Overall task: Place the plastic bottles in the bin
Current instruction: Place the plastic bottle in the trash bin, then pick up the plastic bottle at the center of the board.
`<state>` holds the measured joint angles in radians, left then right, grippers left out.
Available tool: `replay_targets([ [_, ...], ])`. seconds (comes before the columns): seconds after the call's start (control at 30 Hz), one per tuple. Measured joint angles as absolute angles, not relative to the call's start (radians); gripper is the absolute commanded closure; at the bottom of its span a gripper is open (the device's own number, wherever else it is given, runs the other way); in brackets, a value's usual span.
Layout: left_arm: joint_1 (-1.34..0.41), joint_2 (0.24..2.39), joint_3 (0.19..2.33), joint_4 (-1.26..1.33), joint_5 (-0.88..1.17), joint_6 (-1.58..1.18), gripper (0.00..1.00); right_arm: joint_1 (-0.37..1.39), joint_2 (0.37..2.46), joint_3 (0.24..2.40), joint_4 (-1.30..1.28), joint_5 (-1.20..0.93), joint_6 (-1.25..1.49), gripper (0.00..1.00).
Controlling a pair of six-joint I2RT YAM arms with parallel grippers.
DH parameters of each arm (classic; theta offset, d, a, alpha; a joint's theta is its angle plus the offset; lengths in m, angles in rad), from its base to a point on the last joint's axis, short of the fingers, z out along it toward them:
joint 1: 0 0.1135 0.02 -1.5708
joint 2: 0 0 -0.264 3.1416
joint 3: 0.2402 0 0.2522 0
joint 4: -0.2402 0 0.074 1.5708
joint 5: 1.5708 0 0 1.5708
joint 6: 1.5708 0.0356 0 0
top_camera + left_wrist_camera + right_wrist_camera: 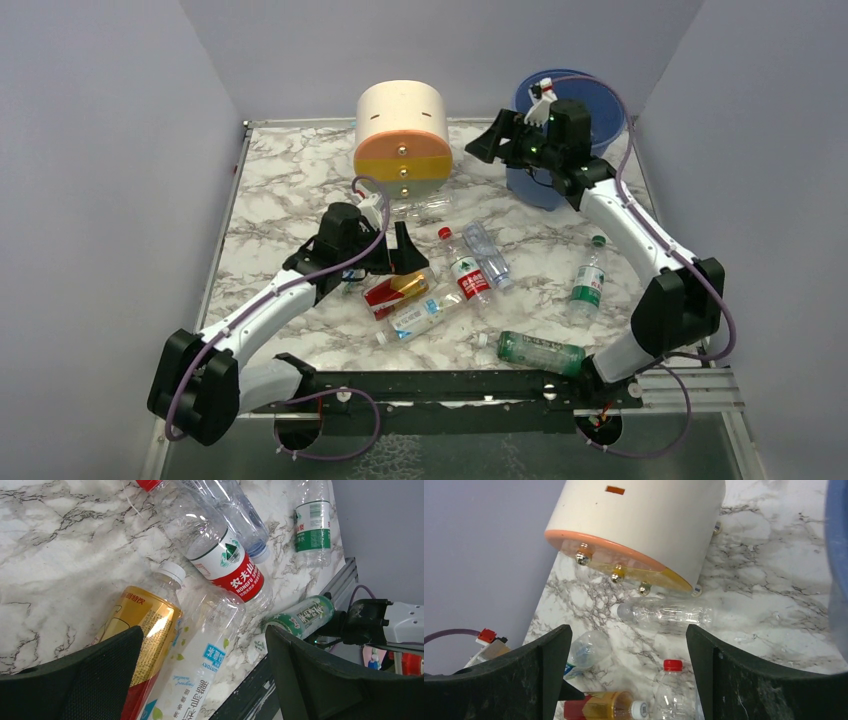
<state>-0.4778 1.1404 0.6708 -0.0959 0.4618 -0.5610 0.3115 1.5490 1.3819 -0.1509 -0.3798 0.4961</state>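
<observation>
right gripper [482,143] spread empty beside the bin [531,187], arm stretched far, left gripper [408,258] agape above the plastic bottles [468,275]

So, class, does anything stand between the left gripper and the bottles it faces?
Nothing visible does: the open left gripper frames the gold-labelled bottle and the white-labelled bottle, both lying uncovered beneath it.
</observation>
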Motion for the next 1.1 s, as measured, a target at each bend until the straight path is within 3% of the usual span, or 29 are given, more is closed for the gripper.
replay_targets([
  [0.37, -0.466, 1.210, 0.671, -0.092, 0.490, -0.554, 0.01, 0.333, 1.666, 1.382, -0.090, -0.391, 0.505, 0.12],
  [1.1, -0.464, 1.201, 0.656, -0.084, 0.506, -0.556, 0.01, 0.342, 1.670, 1.377, -0.076, -0.399, 0.535, 0.12],
])
